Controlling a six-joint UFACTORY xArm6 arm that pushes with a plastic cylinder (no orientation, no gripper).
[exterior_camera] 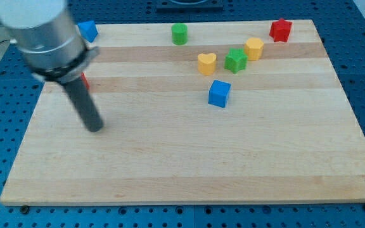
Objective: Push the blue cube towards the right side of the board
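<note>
Bare wood fills the lower frame. Left of centre, my tip [95, 128] rests on the board [189, 177], touching and holding nothing (a plain rod has no fingers to open). Right of it, well apart, sits the blue cube [219, 93], probably light and stiff; push its left face. Open wood runs to the right edge.
</note>
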